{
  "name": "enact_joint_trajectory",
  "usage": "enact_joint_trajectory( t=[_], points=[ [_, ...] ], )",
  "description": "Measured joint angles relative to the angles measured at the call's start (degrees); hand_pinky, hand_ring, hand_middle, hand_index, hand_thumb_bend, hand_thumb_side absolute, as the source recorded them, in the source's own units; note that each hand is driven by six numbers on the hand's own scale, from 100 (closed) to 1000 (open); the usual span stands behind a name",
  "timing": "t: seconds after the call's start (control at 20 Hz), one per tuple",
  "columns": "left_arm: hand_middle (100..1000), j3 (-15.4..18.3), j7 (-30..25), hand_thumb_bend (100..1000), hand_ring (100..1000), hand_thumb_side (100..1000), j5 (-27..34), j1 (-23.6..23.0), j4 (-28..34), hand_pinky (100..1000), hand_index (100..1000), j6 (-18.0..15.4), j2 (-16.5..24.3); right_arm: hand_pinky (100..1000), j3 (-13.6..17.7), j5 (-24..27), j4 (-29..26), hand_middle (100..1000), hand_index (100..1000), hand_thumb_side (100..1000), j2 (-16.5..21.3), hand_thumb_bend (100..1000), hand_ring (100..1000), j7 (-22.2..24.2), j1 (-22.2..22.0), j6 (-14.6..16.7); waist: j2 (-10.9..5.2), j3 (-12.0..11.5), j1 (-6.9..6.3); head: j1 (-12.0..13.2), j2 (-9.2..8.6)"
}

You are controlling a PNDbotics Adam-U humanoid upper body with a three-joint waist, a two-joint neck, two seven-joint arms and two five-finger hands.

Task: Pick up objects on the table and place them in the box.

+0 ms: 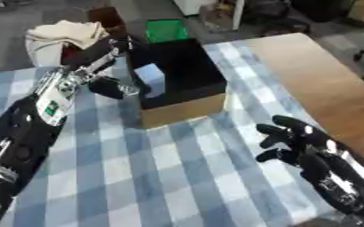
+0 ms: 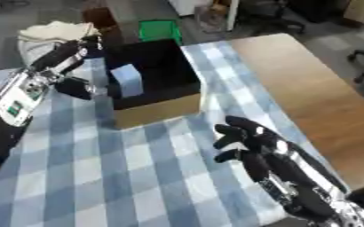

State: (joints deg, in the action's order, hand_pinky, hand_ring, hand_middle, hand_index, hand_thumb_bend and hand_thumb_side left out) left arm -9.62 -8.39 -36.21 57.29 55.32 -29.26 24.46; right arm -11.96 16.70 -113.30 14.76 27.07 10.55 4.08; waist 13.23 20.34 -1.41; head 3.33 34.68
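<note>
My left robot hand point(image 1: 115, 84) is open at the box rim, the pale block point(image 1: 151, 80) inside the box point(image 1: 187, 95), right robot hand point(image 2: 243, 139) open and empty above the desk point(image 1: 162, 177).

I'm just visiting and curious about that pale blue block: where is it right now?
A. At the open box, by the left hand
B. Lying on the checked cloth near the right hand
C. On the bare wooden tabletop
A: the pale blue block shows at the open box, by the left hand.
</note>
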Motion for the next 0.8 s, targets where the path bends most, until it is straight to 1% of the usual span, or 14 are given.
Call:
enact_joint_trajectory(
  t=[0.15,0.3,0.35,0.4,0.5,0.65,0.8],
  points=[
    [840,0.0,1.3,481,818,494,2.3,-2.0,3.1,895,838,-0.8,1.4,749,0.6,0.0,0.0,712,962,527,0.6,127,1000,-0.3,-0.4,0.3,-0.43,-1.5,-0.21,-0.4,0.0],
    [821,0.0,3.3,437,804,462,4.6,-5.1,6.7,891,823,-2.4,3.3,749,1.3,0.0,0.0,712,962,521,1.1,129,1000,-0.9,-0.9,0.6,-1.26,-3.4,-0.23,-0.6,0.04],
    [820,0.0,4.1,451,803,510,5.4,-6.3,8.0,890,821,-3.1,4.0,749,1.5,0.0,0.0,712,962,525,1.3,125,1000,-1.2,-1.1,0.7,-1.48,-4.0,-0.22,-0.8,0.06],
    [811,0.2,4.8,414,796,451,6.2,-7.6,9.3,889,815,-3.8,4.7,749,1.8,0.0,0.0,711,962,518,1.4,130,1000,-1.4,-1.2,0.8,-1.61,-4.7,-0.22,-0.9,0.1],
    [804,0.6,6.5,407,792,441,7.9,-10.3,12.0,889,810,-5.3,6.1,749,2.2,0.0,0.0,711,962,518,1.8,131,1000,-2.0,-1.5,1.1,-1.63,-5.9,-0.22,-1.0,0.34],
    [793,1.1,9.0,379,783,454,10.4,-14.5,16.1,893,802,-6.6,7.6,748,3.0,-0.1,0.0,711,962,517,1.8,132,1000,-2.8,-1.6,1.4,-1.64,-7.5,-0.21,-1.0,0.6],
    [783,1.1,11.5,337,773,497,13.0,-18.7,20.4,902,794,-6.3,8.4,748,3.5,-0.3,0.0,710,962,515,2.2,132,1000,-3.5,-1.8,1.7,-1.64,-8.7,-0.2,-1.0,1.09]
  ],
)
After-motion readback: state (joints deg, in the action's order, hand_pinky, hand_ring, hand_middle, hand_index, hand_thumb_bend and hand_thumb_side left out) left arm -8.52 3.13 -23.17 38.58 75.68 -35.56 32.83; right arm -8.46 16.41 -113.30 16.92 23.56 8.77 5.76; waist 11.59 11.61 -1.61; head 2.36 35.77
